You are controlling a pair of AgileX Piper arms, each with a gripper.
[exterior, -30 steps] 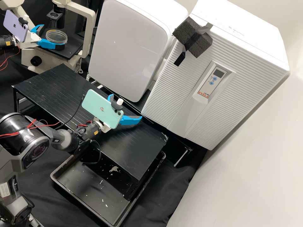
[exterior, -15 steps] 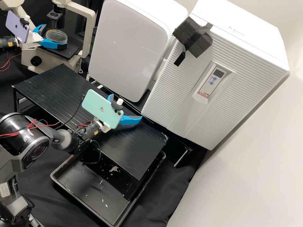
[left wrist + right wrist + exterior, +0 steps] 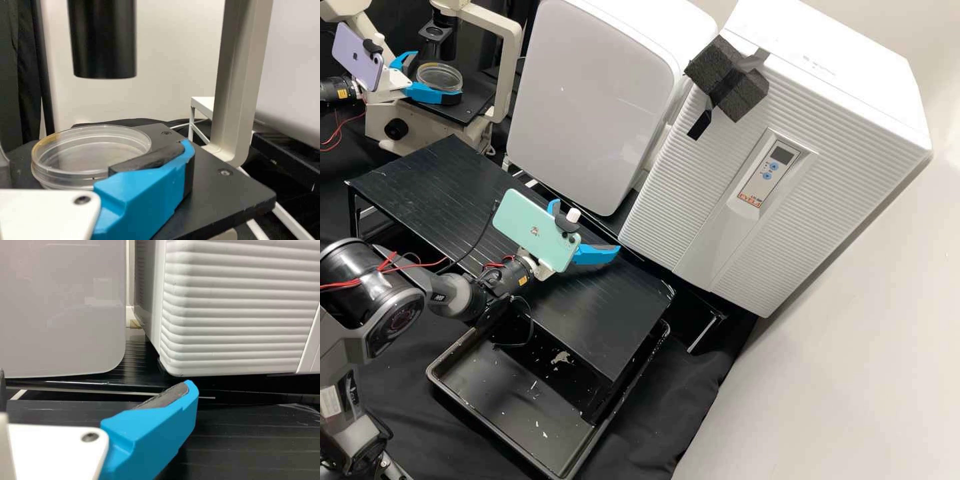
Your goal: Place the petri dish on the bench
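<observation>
Gaping, the left claw [image 3: 437, 75] straddles the petri dish [image 3: 87, 152].

Left gripper [image 3: 439, 75] and right gripper [image 3: 588, 226] both open, fingers well apart.

Lab — microscope [image 3: 509, 73], petri dish [image 3: 439, 79] — ribbed white cabinet [image 3: 840, 167], control panel [image 3: 763, 175].

Blue tool [image 3: 587, 226], black shelf [image 3: 250, 427], ribbed white cabinet [image 3: 240, 310]
</observation>
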